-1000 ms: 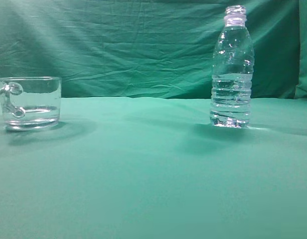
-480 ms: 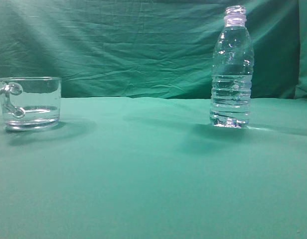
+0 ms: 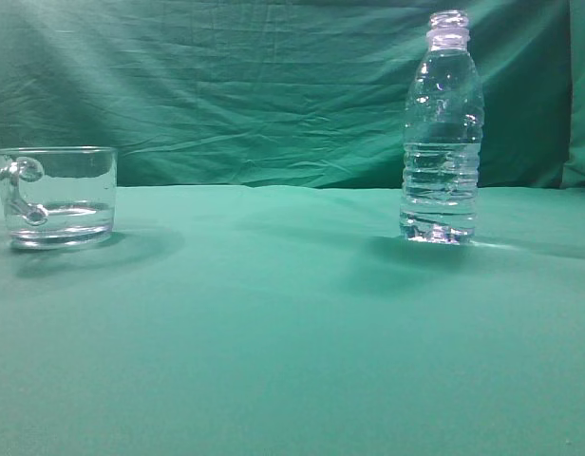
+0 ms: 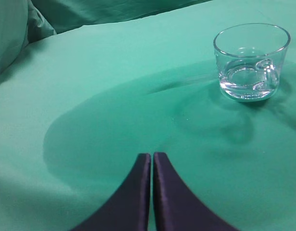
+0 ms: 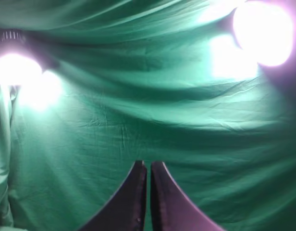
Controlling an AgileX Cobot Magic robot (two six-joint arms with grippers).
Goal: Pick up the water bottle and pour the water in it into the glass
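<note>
The water bottle (image 3: 443,133) stands upright and uncapped on the green cloth at the right of the exterior view. The water (image 3: 441,195) fills its ribbed lower part. The glass (image 3: 56,195), a short clear mug with a looped handle, stands at the far left and holds a thin layer of clear liquid. It also shows at the upper right of the left wrist view (image 4: 251,60). My left gripper (image 4: 152,155) is shut and empty, above the cloth, well short of the glass. My right gripper (image 5: 148,163) is shut and empty, facing the green backdrop. Neither gripper shows in the exterior view.
A green cloth covers the table (image 3: 273,323) and hangs as a wrinkled backdrop (image 3: 254,85) behind it. Two bright lamps (image 5: 263,31) glare in the right wrist view. A fold of cloth rises at the left of the left wrist view (image 4: 13,38).
</note>
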